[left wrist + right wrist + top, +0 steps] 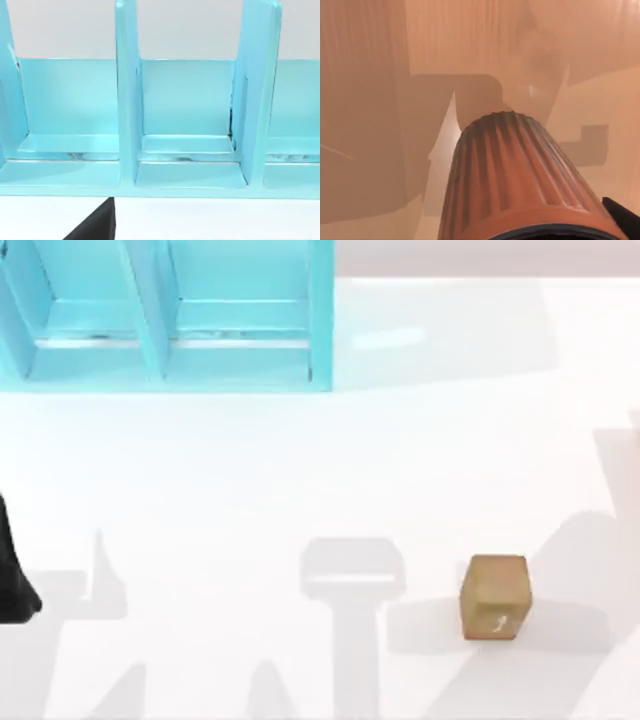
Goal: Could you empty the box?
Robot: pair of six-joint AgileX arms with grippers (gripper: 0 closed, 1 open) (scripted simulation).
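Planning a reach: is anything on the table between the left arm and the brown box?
Nothing visible. Between the left arm at the left edge and the box at lower right lie just shadows on the table; the blue rack stands well behind that line.

place: rendered simulation bench | cue: plain white table [420,460], flat blue shelf [170,320]

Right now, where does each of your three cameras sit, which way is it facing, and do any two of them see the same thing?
Top view: above the table, looking down on the blue shelf at far left and a brown cube near right; a dark part of the left arm shows at the left edge.
Left wrist view: faces the blue shelf's open compartments; a dark gripper part shows at the edge.
Right wrist view: close on a ribbed orange cylinder against brown surfaces.
Shared: top and left wrist views both show the shelf.
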